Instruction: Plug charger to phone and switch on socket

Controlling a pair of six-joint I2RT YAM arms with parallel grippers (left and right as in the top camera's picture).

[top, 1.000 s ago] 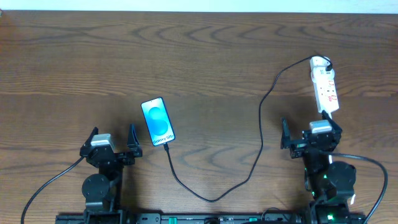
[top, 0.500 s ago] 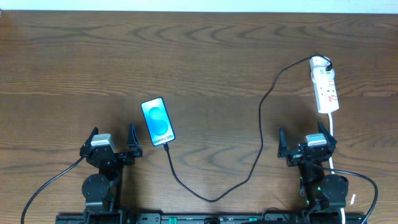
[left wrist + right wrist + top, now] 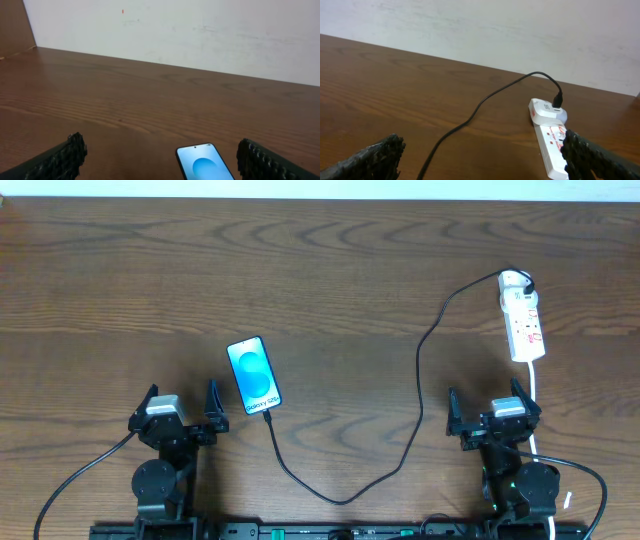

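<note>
**Both pincers wide and empty, cable joining phone and strip**

We see the left gripper (image 3: 182, 406) at the near left of the table (image 3: 320, 270), its jaws spread fully apart with nothing between them. The right gripper (image 3: 487, 404) at the near right is just as wide and also bare. The phone (image 3: 254, 376) lies face up, screen lit blue, just far and right of the left gripper. The charger (image 3: 420, 395) meets the phone's near end, loops toward us, then runs to the far end of the socket (image 3: 522, 325), far right.
</note>
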